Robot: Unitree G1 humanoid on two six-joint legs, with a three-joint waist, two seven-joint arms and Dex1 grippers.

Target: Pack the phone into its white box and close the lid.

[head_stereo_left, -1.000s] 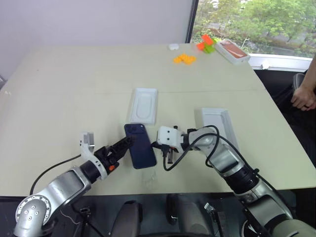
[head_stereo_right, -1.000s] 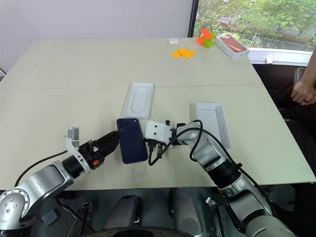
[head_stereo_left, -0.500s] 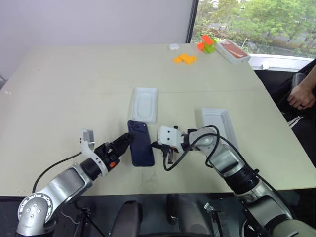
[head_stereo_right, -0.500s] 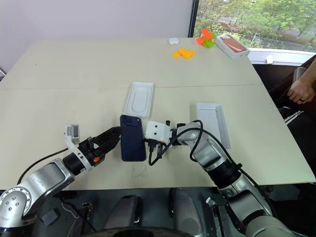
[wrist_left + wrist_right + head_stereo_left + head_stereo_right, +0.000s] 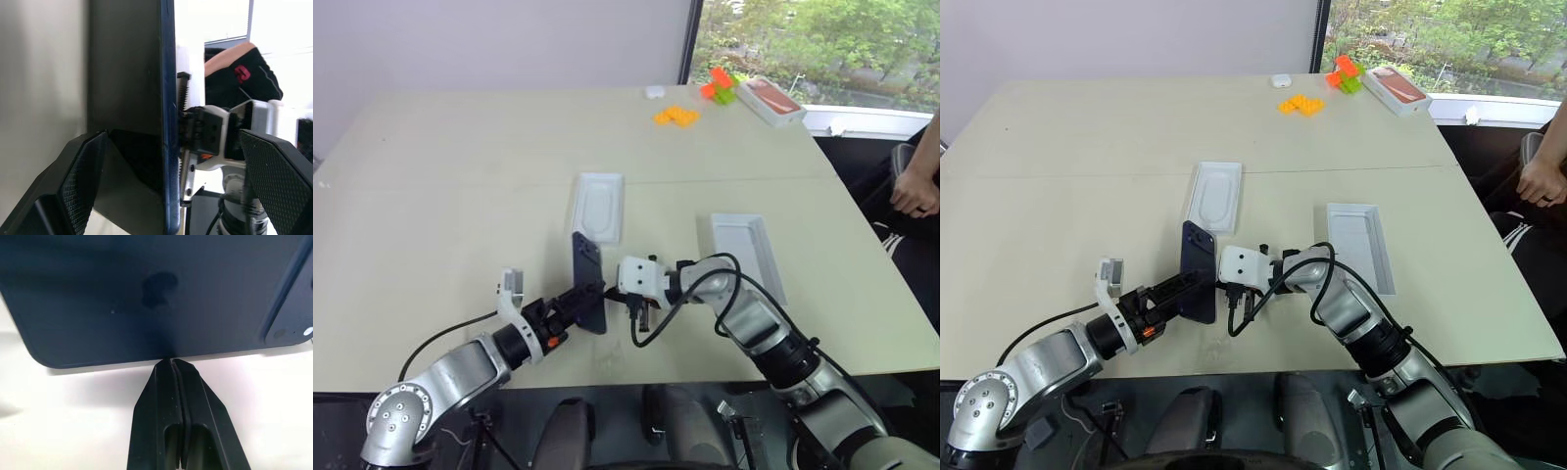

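Observation:
The dark navy phone (image 5: pixel 590 282) stands tilted up on one long edge near the table's front. My left gripper (image 5: pixel 591 298) is open, and the phone (image 5: pixel 168 98) rises edge-on between its two fingers (image 5: pixel 80 186). My right gripper (image 5: pixel 172 363) is shut, its tips pressed against the phone's (image 5: pixel 146 293) back near the lower edge, from the right side. The white box (image 5: pixel 578 210), with an oval recess showing inside, lies just behind the phone. The lid (image 5: pixel 747 253) lies open side up to the right, beyond my right arm.
An orange-topped box (image 5: pixel 773 100), orange and green blocks (image 5: pixel 677 116) and a small white item (image 5: pixel 654 92) lie at the far right corner. A person's hand (image 5: pixel 911 196) rests beyond the table's right edge. Black cables loop around my right wrist (image 5: pixel 690 294).
The phone has gone from lying flat to standing on its long edge. My left gripper has moved right and now straddles it. The right gripper has kept its place against the phone.

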